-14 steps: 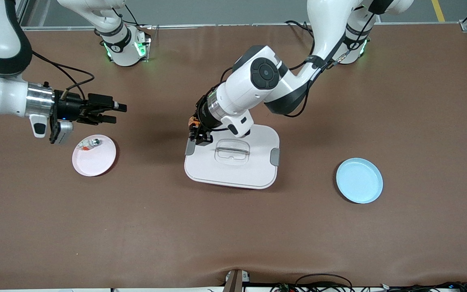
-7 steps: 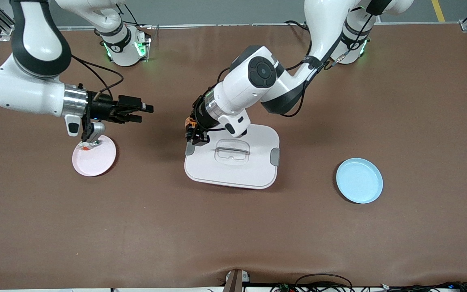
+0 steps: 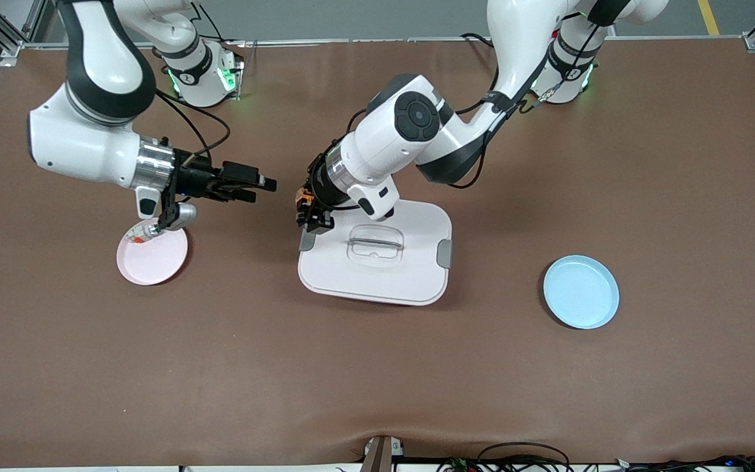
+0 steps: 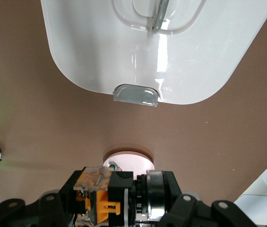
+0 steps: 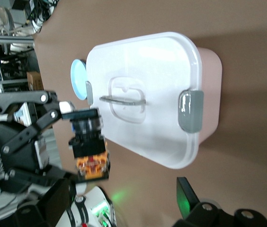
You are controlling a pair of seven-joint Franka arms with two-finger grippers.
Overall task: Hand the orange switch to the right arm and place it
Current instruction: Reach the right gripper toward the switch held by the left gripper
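Handover looms: left claw (image 3: pixel 312 219) pinches the orange switch (image 5: pixel 90 145) above the worktop (image 3: pixel 377 380) beside the lidded white box (image 3: pixel 417 275), while right claw (image 3: pixel 261 187) hangs spread alongside. Small, rigid and light, it looks best taken by its exposed black barrel.

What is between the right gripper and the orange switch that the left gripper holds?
Nothing: front view shows only bare table between right gripper and orange switch.

Both white arms carry black joint bands, silver wrists, looping black cables and green-lit bases.
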